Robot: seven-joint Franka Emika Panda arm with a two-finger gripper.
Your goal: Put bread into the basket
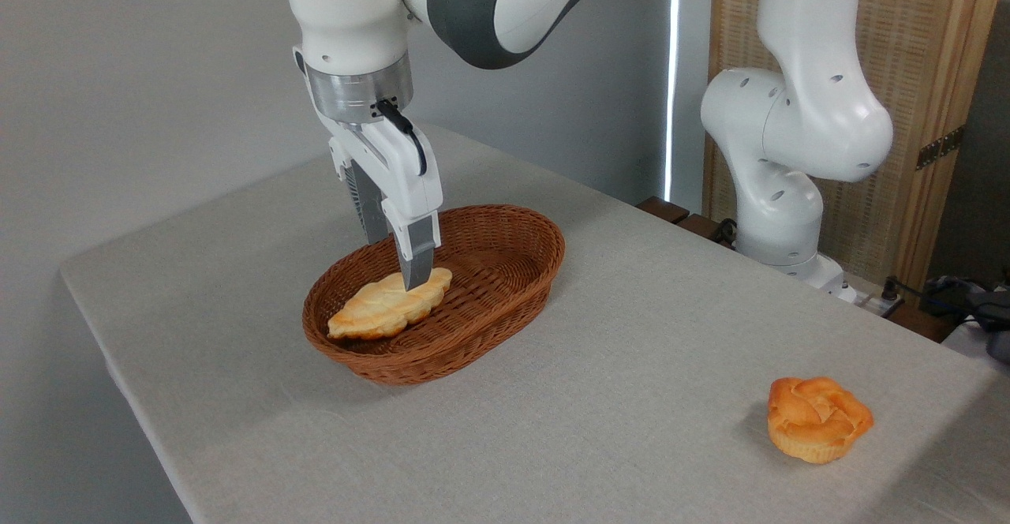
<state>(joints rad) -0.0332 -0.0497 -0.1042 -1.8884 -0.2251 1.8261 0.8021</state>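
One bun point(819, 418) sits well apart; fingers point(416, 260) hang open above bread point(390, 306) inside basket point(505, 291).

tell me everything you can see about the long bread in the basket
The bread is a long, flat, leaf-shaped loaf with pointed ends, a bumpy braided, pale cream top and golden-brown lower edges. It lies inside the wicker basket, toward its left half, resting on the basket floor with one tip close to the near-left wall. The claw stands over its right end, fingers open above the loaf; it is not gripping.
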